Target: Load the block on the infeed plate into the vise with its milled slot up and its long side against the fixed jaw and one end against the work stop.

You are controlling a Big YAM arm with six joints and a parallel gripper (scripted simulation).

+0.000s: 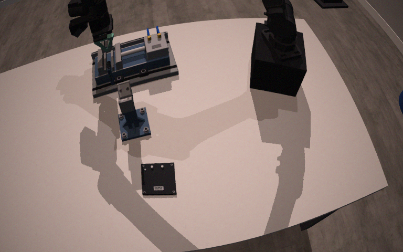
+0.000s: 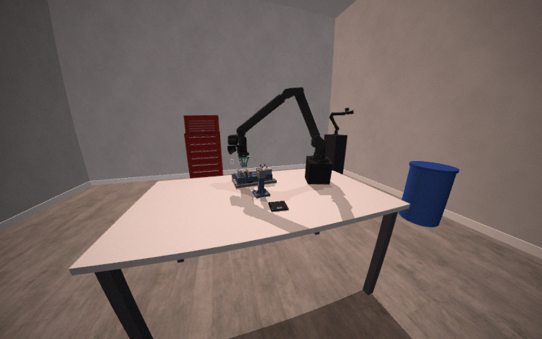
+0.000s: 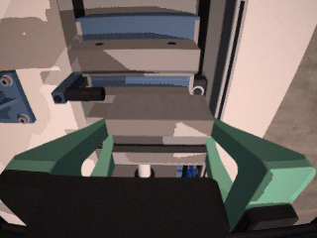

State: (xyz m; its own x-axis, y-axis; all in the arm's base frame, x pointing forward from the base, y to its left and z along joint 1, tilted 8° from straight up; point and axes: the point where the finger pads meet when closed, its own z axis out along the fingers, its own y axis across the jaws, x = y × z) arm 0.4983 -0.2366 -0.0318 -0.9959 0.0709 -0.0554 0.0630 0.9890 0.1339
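Gripping the part (image 1: pixel 112 61) (image 3: pixel 158 106) by its ends, our gripper (image 1: pixel 105 47) (image 2: pixel 244 162) (image 3: pixel 159 120) is clamped shut, likely so we can slide its long side across the visible gap to the fixed jaw (image 1: pixel 102 63) (image 2: pixel 240 174) (image 3: pixel 139 59), though we cannot confirm work stop (image 1: pixel 108 65) (image 3: pixel 86 94) contact.

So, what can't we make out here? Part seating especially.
- Low bars under the part: wrist view, hidden by the part, so flat seating unconfirmed.
- Milled slot: wrist view, can't be identified; shadow and the tool in the way.
- Text on the label: top view, too small.
- Upper arm: top view, cut off by the top edge.
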